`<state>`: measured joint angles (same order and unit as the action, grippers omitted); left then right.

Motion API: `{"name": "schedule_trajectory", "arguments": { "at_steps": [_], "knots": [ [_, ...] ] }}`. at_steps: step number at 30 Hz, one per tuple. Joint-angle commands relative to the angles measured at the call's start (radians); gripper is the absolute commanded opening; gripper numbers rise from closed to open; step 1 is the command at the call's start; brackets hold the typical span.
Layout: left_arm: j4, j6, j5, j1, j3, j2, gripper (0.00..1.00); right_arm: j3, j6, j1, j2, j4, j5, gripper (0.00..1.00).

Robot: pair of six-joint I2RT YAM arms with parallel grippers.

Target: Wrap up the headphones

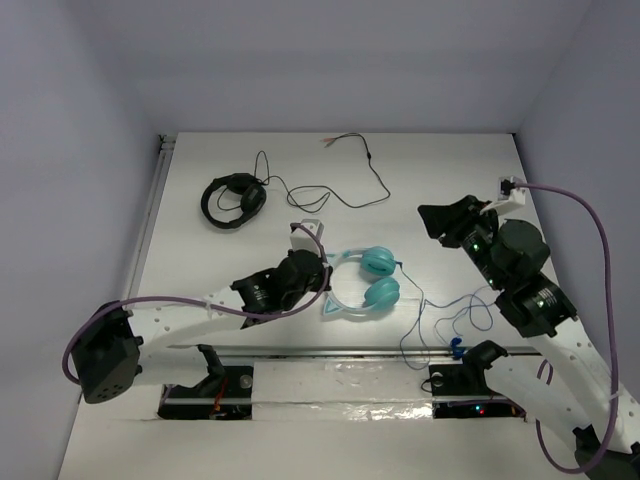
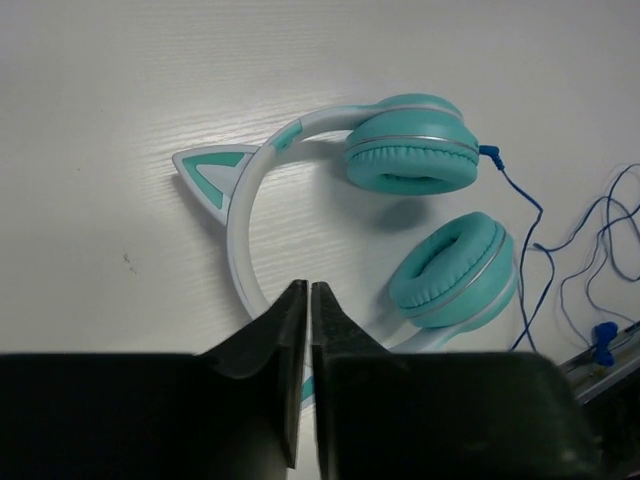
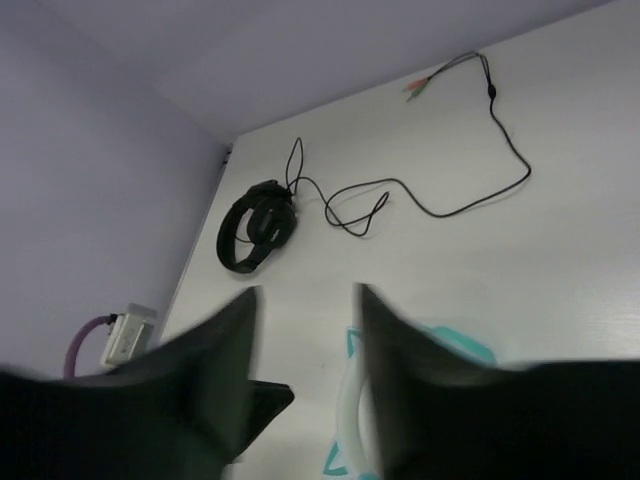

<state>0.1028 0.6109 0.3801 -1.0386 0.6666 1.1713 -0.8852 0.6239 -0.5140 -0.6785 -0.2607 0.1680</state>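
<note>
The headphones [image 1: 368, 279] lie flat mid-table, teal ear cups to the right, pale headband with two cat ears to the left. In the left wrist view [image 2: 410, 160] the headband [image 2: 240, 210] curves under my fingertips. The thin blue cable [image 1: 440, 318] trails loose to the right of the cups and also shows in the left wrist view [image 2: 528, 250]. My left gripper [image 1: 325, 272] [image 2: 308, 292] is shut and empty, just over the headband's near part. My right gripper [image 1: 432, 222] [image 3: 305, 300] is open and empty, raised to the right of the headphones, whose headband [image 3: 348, 410] shows below it.
Black headphones [image 1: 233, 200] [image 3: 256, 225] lie at the back left, their black cable [image 1: 345, 190] [image 3: 470, 190] running to the back centre. A metal rail [image 1: 330, 350] crosses the table in front of the arm bases. Walls close in the table on three sides.
</note>
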Motion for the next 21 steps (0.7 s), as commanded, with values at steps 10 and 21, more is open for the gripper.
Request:
{"name": "schedule_trajectory", "arguments": {
  "at_steps": [10,21],
  "knots": [
    [-0.074,0.049,0.052,-0.024,0.042,0.192,0.47,0.034,0.000,-0.008,-0.001,0.001,-0.044,0.38],
    [-0.066,0.049,0.155,-0.024,0.157,0.447,0.50,0.092,-0.010,-0.008,0.000,0.040,-0.133,0.47]
  ]
}}
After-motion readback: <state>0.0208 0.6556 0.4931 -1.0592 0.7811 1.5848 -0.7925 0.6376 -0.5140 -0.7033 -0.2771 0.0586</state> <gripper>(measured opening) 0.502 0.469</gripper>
